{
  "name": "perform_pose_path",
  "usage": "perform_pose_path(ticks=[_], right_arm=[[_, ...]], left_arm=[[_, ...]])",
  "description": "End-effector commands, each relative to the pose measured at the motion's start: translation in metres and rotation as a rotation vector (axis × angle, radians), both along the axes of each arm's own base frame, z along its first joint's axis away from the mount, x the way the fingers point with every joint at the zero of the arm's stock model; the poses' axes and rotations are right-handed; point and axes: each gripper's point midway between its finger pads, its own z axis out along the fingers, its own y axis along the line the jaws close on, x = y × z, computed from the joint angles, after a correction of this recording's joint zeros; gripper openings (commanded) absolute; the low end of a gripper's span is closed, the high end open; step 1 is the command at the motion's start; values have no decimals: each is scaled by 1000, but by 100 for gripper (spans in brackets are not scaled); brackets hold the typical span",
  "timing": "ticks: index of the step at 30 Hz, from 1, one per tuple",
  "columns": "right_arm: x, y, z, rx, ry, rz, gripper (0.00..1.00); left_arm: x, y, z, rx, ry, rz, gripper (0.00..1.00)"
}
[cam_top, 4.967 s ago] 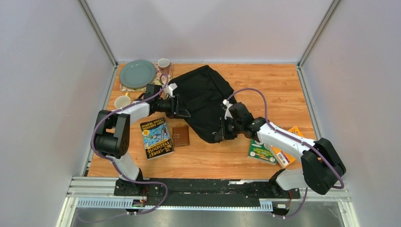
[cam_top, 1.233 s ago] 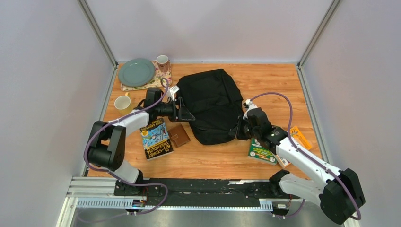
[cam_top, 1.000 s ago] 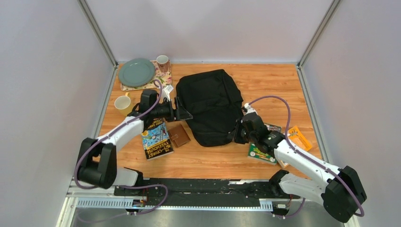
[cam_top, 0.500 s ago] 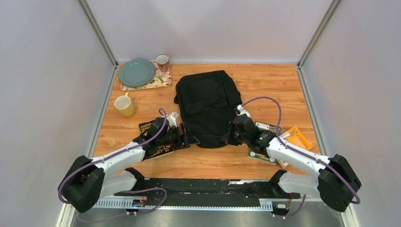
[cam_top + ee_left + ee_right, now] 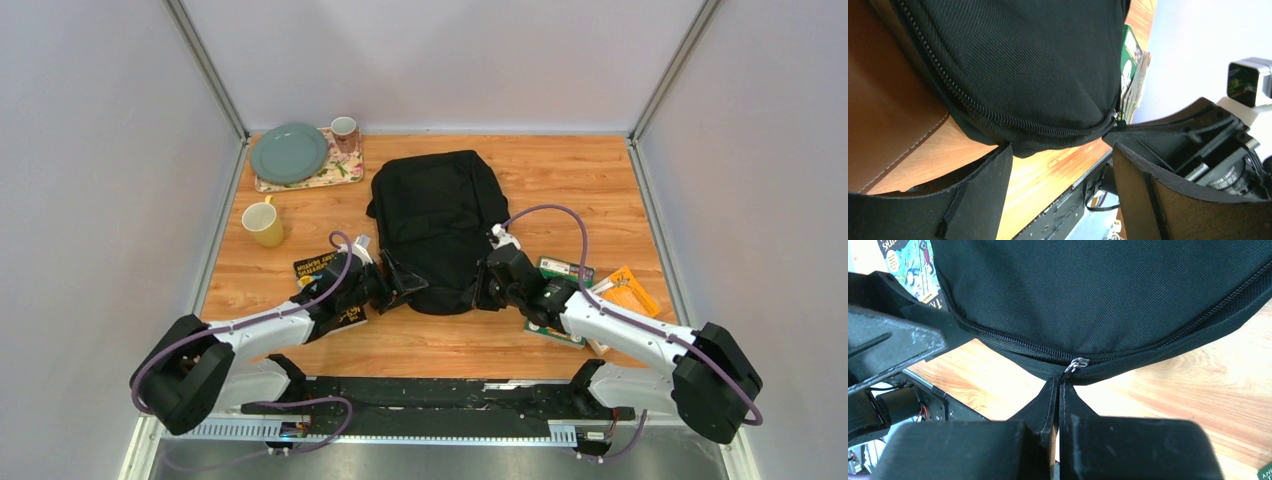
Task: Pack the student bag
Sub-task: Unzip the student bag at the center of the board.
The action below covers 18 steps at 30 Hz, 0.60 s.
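Note:
The student bag (image 5: 437, 225) is a black backpack lying flat mid-table, its zipped edge toward the arms. My right gripper (image 5: 481, 290) is at the bag's near right corner. In the right wrist view its jaws (image 5: 1058, 386) are shut, with the metal zipper pull (image 5: 1076, 363) running into their tips. My left gripper (image 5: 404, 283) is at the near left corner, open. In the left wrist view (image 5: 1063, 167) the bag's zipped edge (image 5: 1038, 127) lies just beyond its spread fingers. A brown wallet (image 5: 883, 115) lies partly under the bag.
A colourful book (image 5: 312, 268) lies under my left arm and shows in the right wrist view (image 5: 905, 265). Green books (image 5: 560, 270) and an orange pack (image 5: 625, 290) lie right of the bag. A yellow mug (image 5: 264, 223), a green plate (image 5: 289, 153) and a mug (image 5: 345, 130) stand back left.
The bag was swung round from a slant until its zipped edge faces the arms. Both grippers drew back to its near corners. In the last half second the left gripper edged closer.

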Motion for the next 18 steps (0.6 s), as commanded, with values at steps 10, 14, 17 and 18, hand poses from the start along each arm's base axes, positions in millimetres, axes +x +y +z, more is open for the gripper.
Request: perform_pose_path(ticks=[10,14,17,18], right_arm=[[2,2,17,-37,-108,55,0],[15,-14,16,-88,-114,25,0],[35,-37,16,-111,-105,-35,0],[40,-41,18,-108,-106,-45,0]], left_arm=[[12,-20,-8,74,-53,-127,8],[8,-8,-20,177,-77,-179,0],[5,1,-25,254,-130,-239,0],[6,4,-26,290,-167,-270,0]])
